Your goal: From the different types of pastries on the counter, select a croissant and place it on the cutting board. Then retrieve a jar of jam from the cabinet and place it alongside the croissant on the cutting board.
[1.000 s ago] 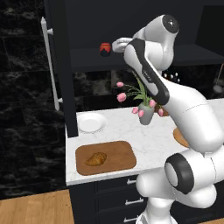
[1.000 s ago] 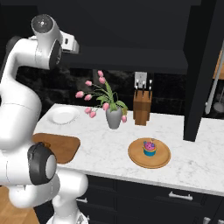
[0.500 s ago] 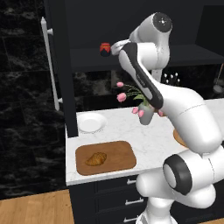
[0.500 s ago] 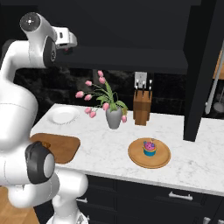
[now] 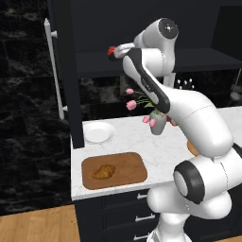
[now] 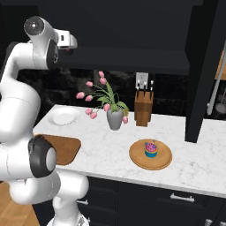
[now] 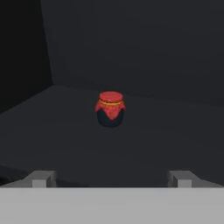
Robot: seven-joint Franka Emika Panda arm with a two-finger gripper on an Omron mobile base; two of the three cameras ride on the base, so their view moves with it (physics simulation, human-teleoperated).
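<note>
Reaching my spread-fingered gripper (image 7: 111,178) toward the red-topped squat jam jar (image 7: 110,109); golden-brown crescent croissant (image 5: 103,171) sits on brown wooden board (image 5: 128,166).

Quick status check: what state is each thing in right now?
croissant: lying on the cutting board
jar of jam: upright on the cabinet shelf, untouched
gripper: jaws open, facing the jar, apart from it
cupcake: upright on the round wooden plate
cabinet door: open
</note>
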